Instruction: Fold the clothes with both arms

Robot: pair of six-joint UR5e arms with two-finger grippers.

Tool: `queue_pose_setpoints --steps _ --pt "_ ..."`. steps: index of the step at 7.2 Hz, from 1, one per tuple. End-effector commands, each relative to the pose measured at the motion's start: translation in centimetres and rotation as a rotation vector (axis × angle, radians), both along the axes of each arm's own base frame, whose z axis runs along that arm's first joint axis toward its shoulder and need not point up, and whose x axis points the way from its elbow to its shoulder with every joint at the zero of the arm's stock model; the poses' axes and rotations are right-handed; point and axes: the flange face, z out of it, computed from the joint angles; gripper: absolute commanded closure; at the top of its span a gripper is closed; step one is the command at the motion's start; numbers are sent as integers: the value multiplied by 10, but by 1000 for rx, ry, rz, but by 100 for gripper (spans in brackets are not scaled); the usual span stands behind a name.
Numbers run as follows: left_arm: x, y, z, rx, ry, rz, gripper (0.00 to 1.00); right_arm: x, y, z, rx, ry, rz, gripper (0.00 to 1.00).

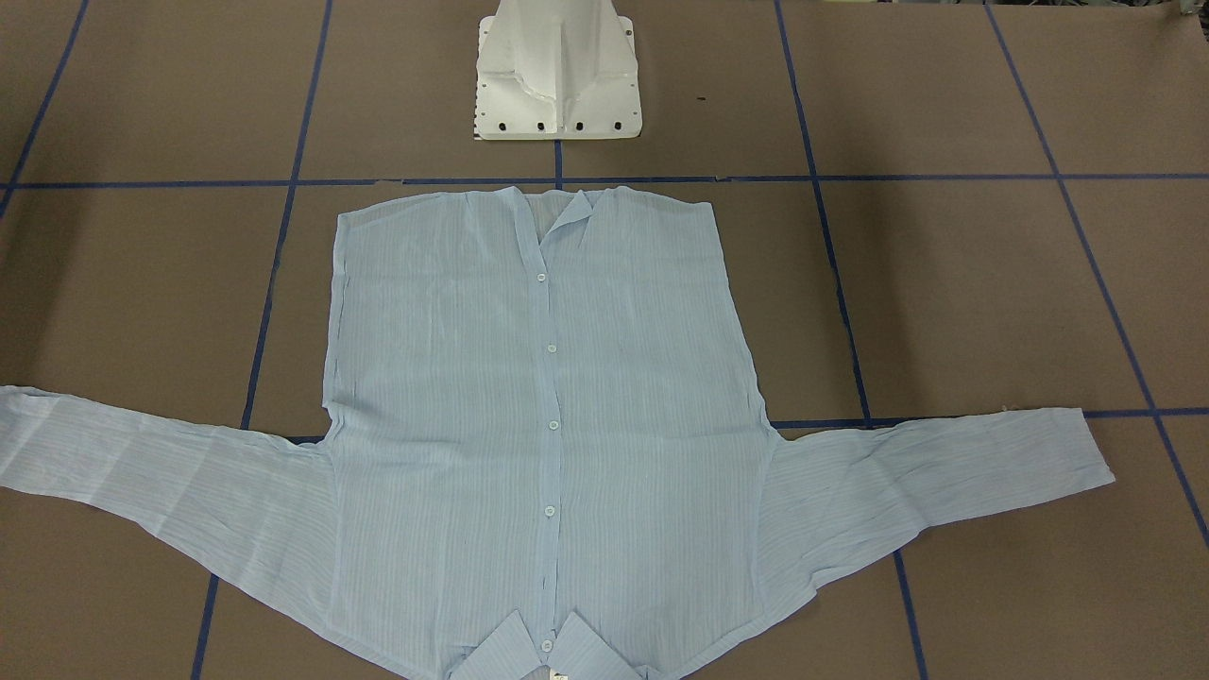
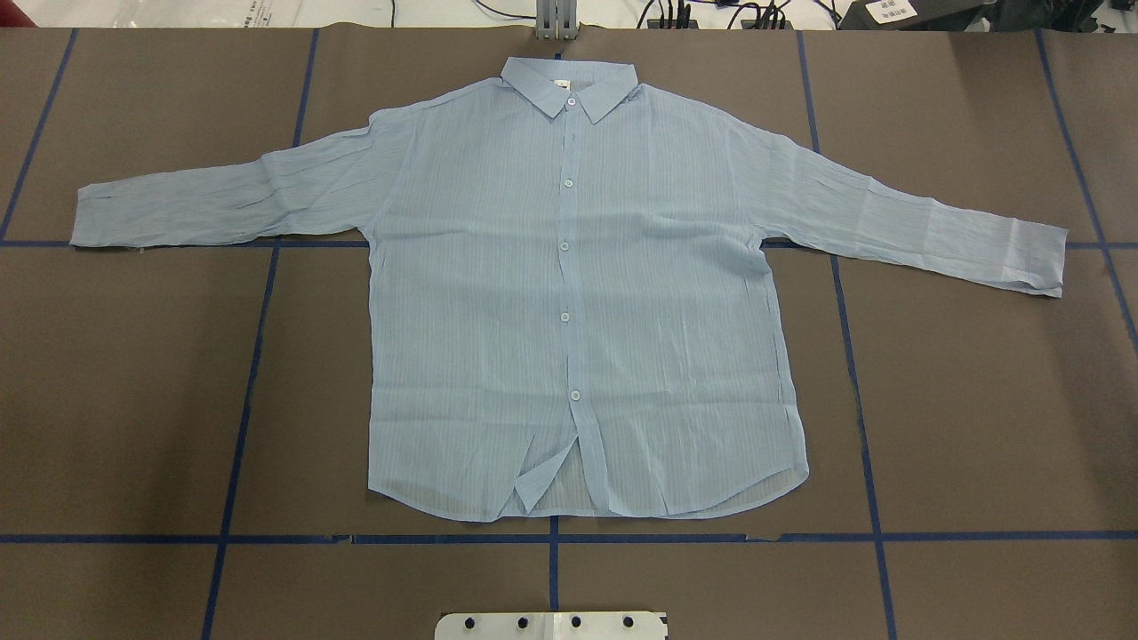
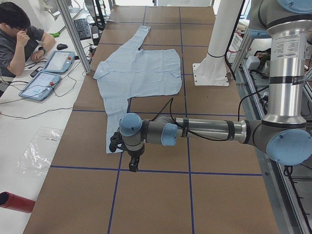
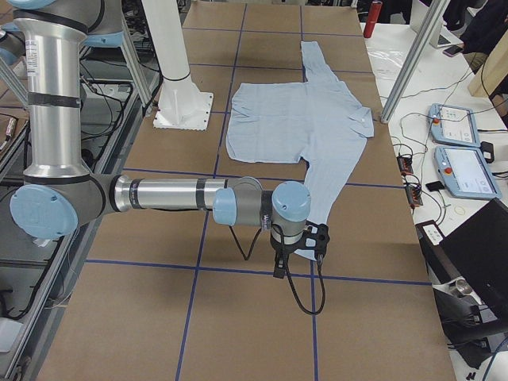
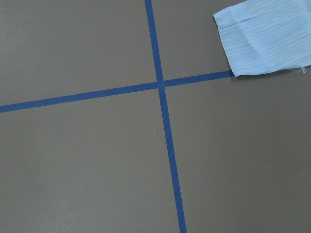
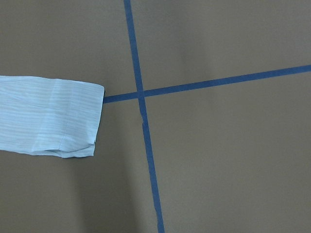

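Lying flat at centre of brown bench point(image 2: 133, 400), sleeves spread: thin light-blue striped button-front shirt point(image 2: 569, 293). Near cuffs: left claw point(image 3: 132, 165), right claw point(image 4: 279, 266); spread or pressed, cannot tell.

Even, diffuse light keeps every view bright and sharp; a soft shadow dims the table point(image 6: 73, 194) beside the shirt point(image 6: 43, 116).

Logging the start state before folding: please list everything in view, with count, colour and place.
Thin light-blue striped button-front shirt: one, light blue, flat mid-table, sleeves spread.
Brown paper-covered table: one, brown, blue tape grid.
White pedestal base: one, white, by the shirt's hem.
Blue-rimmed tablets: two, side bench.
Red cylinder: one, red, bench end.
Person: one, seated at bench.
Grey metal left arm, right arm: two, grey, near the cuffs.
Black left gripper, right gripper: two, black, open or shut unclear.
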Motion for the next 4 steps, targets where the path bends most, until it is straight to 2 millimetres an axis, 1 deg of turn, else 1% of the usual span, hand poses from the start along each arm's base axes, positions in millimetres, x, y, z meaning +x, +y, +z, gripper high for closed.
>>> queue_pose_setpoints --steps 1,3,4 --pt "0 0 0 0 0 0 0 0 -1 -4 8 0 0 0" --pt "1 -2 -2 4 2 -2 0 0 -2 -2 4 0 1 0" --pt "2 -8 -9 17 2 -2 0 -1 -4 -8 9 -1 8 0"
